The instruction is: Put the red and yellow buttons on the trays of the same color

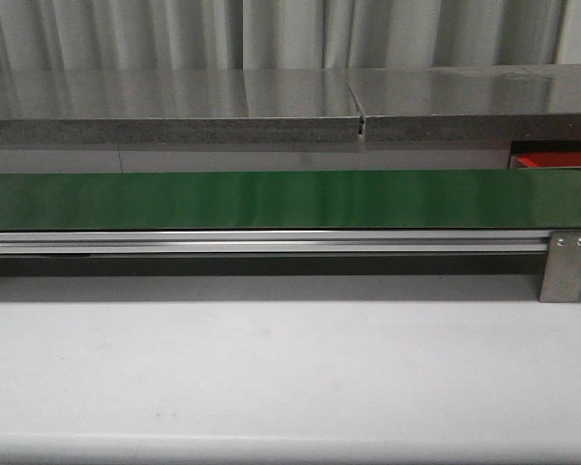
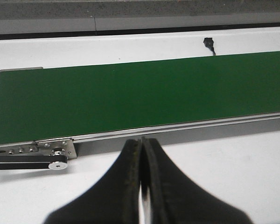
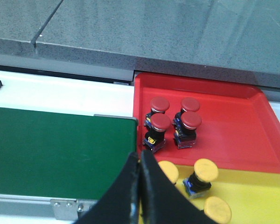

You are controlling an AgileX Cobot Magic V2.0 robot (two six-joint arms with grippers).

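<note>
Right hand (image 3: 139,161) closed above upright, apparently cap-up red buttons (image 3: 160,122).

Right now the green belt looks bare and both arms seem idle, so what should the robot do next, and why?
Probably just wait with both arms held back. The green belt carries no button in any view, and both end effectors, left and right, are shut on nothing. Four red buttons already sit in the red tray and three yellow buttons in the yellow tray.
</note>
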